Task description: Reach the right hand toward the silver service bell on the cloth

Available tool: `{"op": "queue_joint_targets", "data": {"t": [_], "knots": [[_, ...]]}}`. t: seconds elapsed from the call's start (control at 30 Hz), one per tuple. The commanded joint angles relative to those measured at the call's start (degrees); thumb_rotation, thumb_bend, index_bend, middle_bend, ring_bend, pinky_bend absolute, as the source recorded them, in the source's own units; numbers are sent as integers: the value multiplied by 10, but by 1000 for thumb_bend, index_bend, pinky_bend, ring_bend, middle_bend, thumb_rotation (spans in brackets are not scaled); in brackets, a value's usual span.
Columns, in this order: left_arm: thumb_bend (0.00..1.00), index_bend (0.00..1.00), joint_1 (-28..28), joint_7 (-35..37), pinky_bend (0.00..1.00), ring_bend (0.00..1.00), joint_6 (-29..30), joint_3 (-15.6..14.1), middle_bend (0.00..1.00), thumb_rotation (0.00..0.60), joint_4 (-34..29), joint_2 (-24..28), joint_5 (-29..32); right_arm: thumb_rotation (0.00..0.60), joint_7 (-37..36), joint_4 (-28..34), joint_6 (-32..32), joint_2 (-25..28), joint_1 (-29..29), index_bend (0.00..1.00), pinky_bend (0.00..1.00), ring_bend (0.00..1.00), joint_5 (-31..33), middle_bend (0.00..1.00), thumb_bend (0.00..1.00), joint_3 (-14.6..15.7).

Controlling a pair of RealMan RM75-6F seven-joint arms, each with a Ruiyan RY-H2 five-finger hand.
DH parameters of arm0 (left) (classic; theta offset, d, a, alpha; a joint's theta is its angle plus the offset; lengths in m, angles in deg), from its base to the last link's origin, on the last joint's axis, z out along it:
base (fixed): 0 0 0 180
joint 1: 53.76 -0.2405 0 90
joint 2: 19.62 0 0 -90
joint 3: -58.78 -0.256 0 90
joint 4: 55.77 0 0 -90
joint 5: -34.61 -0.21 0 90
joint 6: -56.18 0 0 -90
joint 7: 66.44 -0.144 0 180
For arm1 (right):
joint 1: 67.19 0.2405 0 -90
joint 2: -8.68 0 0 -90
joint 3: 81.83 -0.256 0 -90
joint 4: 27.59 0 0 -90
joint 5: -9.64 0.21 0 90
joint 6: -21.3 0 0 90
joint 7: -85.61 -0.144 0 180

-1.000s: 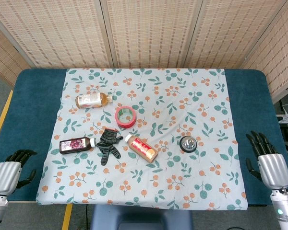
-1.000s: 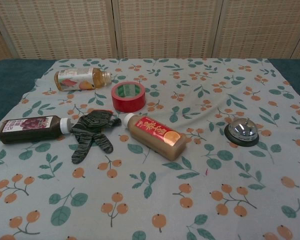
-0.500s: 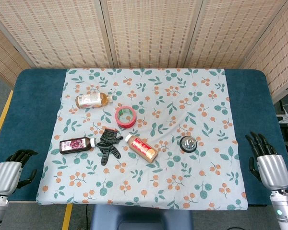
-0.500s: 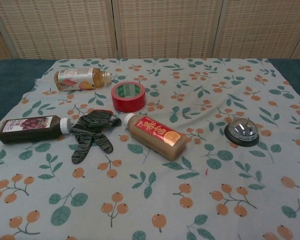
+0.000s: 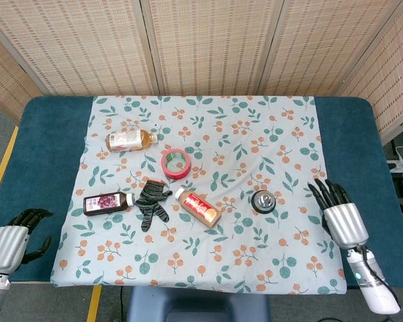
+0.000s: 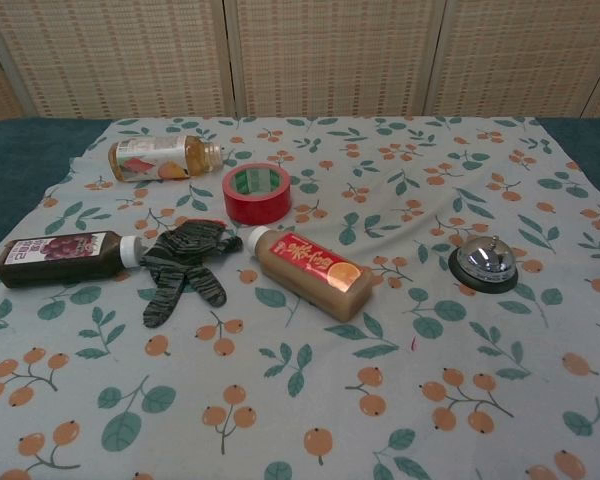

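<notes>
- Head view: the bell (image 5: 263,200) sits on the flowered cloth (image 5: 269,134), right of middle, on its dark base.
- The right hand (image 5: 340,216) is over the cloth's right edge, near the bell but apart from it, fingers (image 5: 321,192) spread and pointing up the table (image 5: 54,147), holding nothing.
- The left hand (image 5: 12,236) is at the near left corner, off the cloth, well apart from everything; its fingers are half open with nothing in them.
- Left of the bell lies a bottle with a red label (image 5: 197,206), tilted, cap toward a dark glove (image 5: 152,202) just beside it.
- A dark juice bottle (image 5: 107,202) lies left of the glove, cap toward it.
- A roll of red tape (image 5: 176,164) lies flat above the glove; a tea bottle (image 5: 129,139) lies on its side further up and left.
- Chest view: the bell (image 6: 483,263) is at the right, its silver dome shining.
- The red-label bottle (image 6: 310,270), glove (image 6: 181,265), dark juice bottle (image 6: 65,257), tape (image 6: 256,192) and tea bottle (image 6: 163,157) spread across the cloth (image 6: 380,400); neither hand shows here.
</notes>
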Motion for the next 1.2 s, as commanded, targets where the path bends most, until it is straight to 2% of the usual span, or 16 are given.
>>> {"op": "queue_joint_targets", "data": {"t": [0.03,0.2,0.57,1.2], "knots": [[392,271,2,4,349,192,-4,-1,250,600,-1,2,1,600,13,-49,43,-40,37,0,120,0,0,14,1000,-7],[391,272,2,8,350,192,-3,-2,251,600,-1,3,-2,600,-7,-94,81,-75,69,0,91,0,4,15,1000,-6],[391,277,3,12,350,193,-5,-3,258,600,-1,5,-1,600,-80,-184,142,-128,118,0,51,0,-4,12,1000,18],[391,284,5,17,350,209,-8,-5,269,600,-3,7,-2,600,-153,-311,184,-208,163,0,41,0,-6,12,1000,42]]}}
